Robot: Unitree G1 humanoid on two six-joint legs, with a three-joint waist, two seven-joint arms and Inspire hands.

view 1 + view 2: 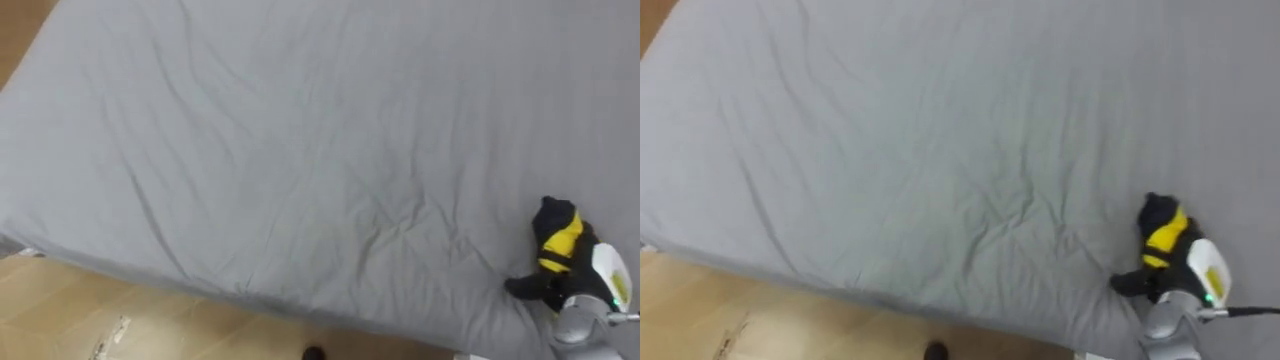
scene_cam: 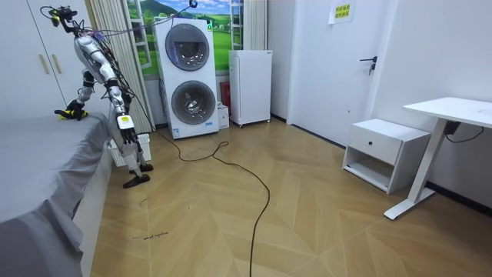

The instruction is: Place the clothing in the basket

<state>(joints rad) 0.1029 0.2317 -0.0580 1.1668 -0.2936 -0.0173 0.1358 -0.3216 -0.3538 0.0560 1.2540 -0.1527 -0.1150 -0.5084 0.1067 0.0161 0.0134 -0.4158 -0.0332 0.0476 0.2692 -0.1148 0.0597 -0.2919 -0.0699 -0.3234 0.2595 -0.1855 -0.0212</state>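
Observation:
A bunched black and yellow garment (image 1: 558, 240) lies near the edge of a bed (image 1: 300, 150) covered with a grey sheet. My right hand (image 1: 570, 285) reaches in from the lower right and rests on the garment (image 1: 1162, 240); its dark shape merges with the dark cloth. In the room view I stand bent over the bed's end with that arm stretched onto the garment (image 2: 69, 113). My left arm hangs down by my legs, the left hand (image 2: 128, 140) too small to read. A white slatted basket (image 2: 117, 154) stands on the floor beside the bed, behind my legs.
Wooden floor (image 1: 120, 320) runs along the near side of the bed. Stacked washing machines (image 2: 188, 77), a white fridge (image 2: 250, 86), a low white cabinet (image 2: 382, 152) and a white desk (image 2: 453, 111) stand around the room.

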